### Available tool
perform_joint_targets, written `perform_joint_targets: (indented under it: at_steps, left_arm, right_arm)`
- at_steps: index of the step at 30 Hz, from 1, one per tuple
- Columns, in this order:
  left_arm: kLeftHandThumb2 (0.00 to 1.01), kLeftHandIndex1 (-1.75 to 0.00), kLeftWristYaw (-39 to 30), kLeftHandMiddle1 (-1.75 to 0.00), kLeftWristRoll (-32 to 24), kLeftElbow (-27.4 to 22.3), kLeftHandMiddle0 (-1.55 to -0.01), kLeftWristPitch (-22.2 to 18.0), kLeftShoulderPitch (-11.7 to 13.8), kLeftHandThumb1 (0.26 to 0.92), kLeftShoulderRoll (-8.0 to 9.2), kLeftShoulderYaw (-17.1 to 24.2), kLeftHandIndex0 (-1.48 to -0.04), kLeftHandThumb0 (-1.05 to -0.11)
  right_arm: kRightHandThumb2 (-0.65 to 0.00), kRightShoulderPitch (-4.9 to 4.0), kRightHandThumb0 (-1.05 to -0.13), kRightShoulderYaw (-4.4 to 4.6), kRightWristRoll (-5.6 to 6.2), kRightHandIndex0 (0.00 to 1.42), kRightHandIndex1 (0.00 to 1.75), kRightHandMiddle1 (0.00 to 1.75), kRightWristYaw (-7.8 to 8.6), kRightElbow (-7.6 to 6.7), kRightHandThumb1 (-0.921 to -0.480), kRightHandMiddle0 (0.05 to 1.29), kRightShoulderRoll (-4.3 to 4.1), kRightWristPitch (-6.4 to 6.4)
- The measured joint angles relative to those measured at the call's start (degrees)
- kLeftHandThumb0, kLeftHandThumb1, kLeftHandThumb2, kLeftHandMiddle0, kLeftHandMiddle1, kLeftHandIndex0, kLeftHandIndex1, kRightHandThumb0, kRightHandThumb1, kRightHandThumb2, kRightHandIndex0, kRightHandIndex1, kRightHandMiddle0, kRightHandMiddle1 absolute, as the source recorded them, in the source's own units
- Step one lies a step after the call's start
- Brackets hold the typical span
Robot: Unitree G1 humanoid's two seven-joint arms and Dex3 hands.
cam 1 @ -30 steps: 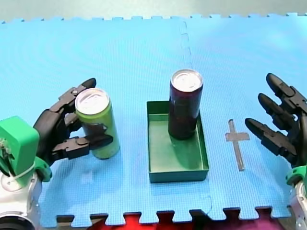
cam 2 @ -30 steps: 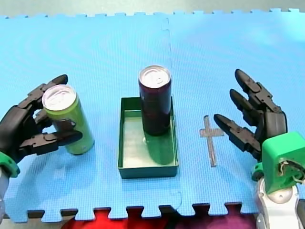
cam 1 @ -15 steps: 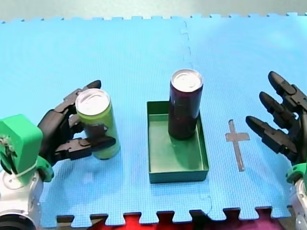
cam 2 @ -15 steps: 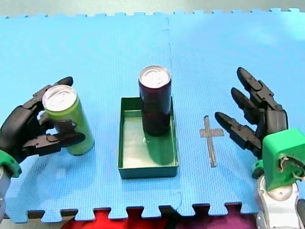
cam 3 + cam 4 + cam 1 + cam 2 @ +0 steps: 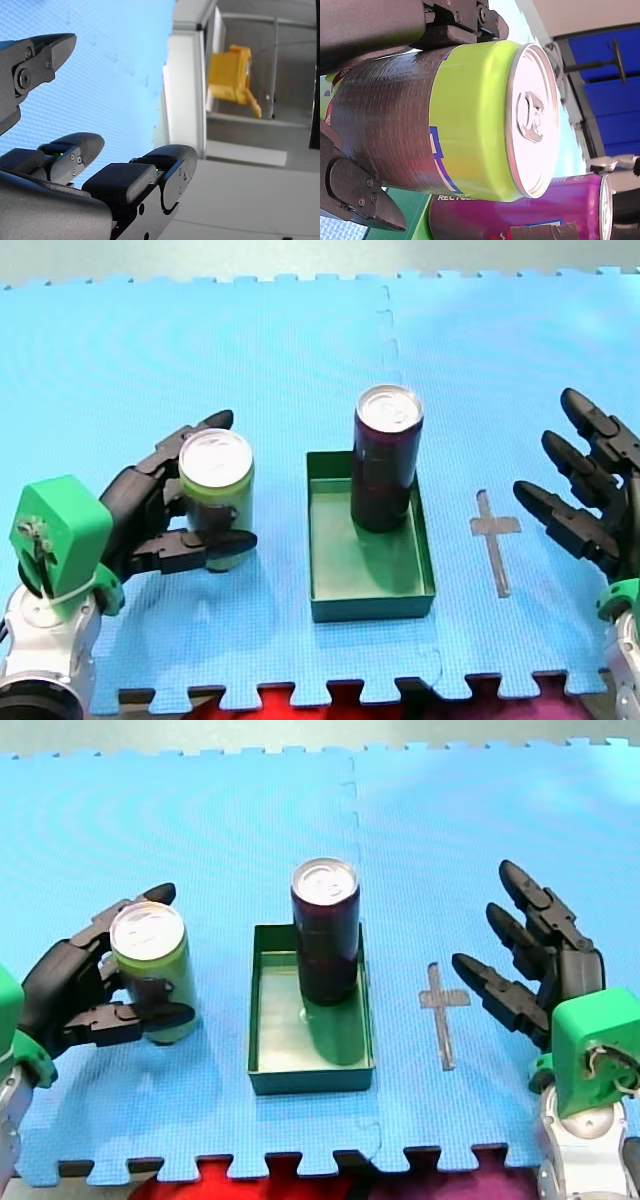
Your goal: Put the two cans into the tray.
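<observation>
A lime-green can is held upright in my left hand, standing on the blue mat just left of the green tray. The second wrist view shows the same green can close up between the black fingers, with the purple can behind it. The dark purple can stands upright in the far end of the tray. My right hand hangs over the mat to the right of the tray, holding nothing.
A grey tape cross marks the mat between the tray and my right hand. The blue foam mat stretches far behind the tray. Its jigsaw front edge runs close below the tray.
My left hand has moved the green can slightly to the right, nearer the tray. The right hand has barely moved. The purple can has not moved.
</observation>
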Motion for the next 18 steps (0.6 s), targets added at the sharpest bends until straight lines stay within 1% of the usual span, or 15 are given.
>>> perform_joint_targets:
  at_steps: [4,9,11,12,13,14,15,16,17,18]
  left_arm:
    - [0.01,-0.01,0.0,-0.01,0.0,-0.2,-0.23,0.0,0.0,0.7,-0.09,-0.2,-0.31,-1.048]
    - [0.01,-0.01,0.1,-0.01,0.0,-0.2,-0.23,0.0,-0.1,0.701,-0.29,-0.3,-0.31,-1.048]
    - [0.01,-0.02,0.3,-0.03,0.0,-0.3,-0.26,0.0,-0.1,0.701,-0.38,-0.4,-0.33,-1.048]
    - [0.0,-0.06,0.6,-0.09,0.0,-0.4,-0.42,0.0,-0.1,0.695,-0.5,-0.4,-0.46,-1.01]
    - [0.01,-0.14,1.9,-0.23,0.0,-0.5,-0.75,-0.1,-0.1,0.689,-0.88,-0.2,-0.78,-0.693]
    - [0.01,-0.19,3.4,-0.31,0.0,-0.5,-0.92,-0.2,0.0,0.699,-1.29,0.0,-0.94,-0.544]
    - [0.01,-0.19,5.3,-0.38,0.1,-0.5,-1.04,-0.4,0.0,0.718,-1.79,0.2,-1.06,-0.464]
    - [0.01,-0.15,6.8,-0.44,0.1,-0.5,-1.13,-0.8,0.1,0.732,-2.2,0.4,-1.16,-0.413]
    - [0.0,-0.11,8.7,-0.46,0.1,-0.5,-1.16,-1.2,0.1,0.737,-2.79,0.7,-1.2,-0.397]
    - [0.0,-0.07,10.2,-0.44,0.0,-0.5,-1.19,-1.5,0.2,0.739,-3.36,1.1,-1.23,-0.388]
  right_arm:
    - [0.0,0.05,-0.721,-0.01,0.05,0.59,0.0,0.0,-0.07,-0.26,-0.726,0.54,0.0,0.16]
    - [0.0,0.05,-0.721,-0.09,0.23,0.59,0.0,0.0,-0.06,-0.25,-0.727,0.54,0.0,0.37]
    - [0.0,0.05,-0.721,-0.12,0.27,0.59,0.0,0.0,-0.05,-0.24,-0.726,0.54,0.0,0.37]
    - [0.0,0.05,-0.72,-0.14,0.29,0.59,0.0,0.0,-0.04,-0.24,-0.726,0.54,0.0,0.37]
    - [0.0,0.05,-0.72,-0.16,0.31,0.59,0.0,0.0,-0.03,-0.25,-0.725,0.54,-0.01,0.38]
    - [0.0,0.06,-0.72,-0.16,0.31,0.59,0.0,0.0,-0.02,-0.24,-0.725,0.54,0.0,0.38]
    - [0.0,0.07,-0.72,-0.15,0.3,0.59,0.0,0.0,0.0,-0.24,-0.724,0.54,0.01,0.38]
    - [0.0,0.08,-0.72,-0.15,0.3,0.59,0.0,0.0,0.01,-0.24,-0.723,0.54,0.02,0.38]
    - [0.0,0.09,-0.72,-0.14,0.29,0.59,0.0,0.0,0.02,-0.24,-0.723,0.54,0.04,0.37]
    - [0.0,0.1,-0.72,-0.14,0.29,0.59,0.0,0.0,0.03,-0.24,-0.722,0.54,0.05,0.38]
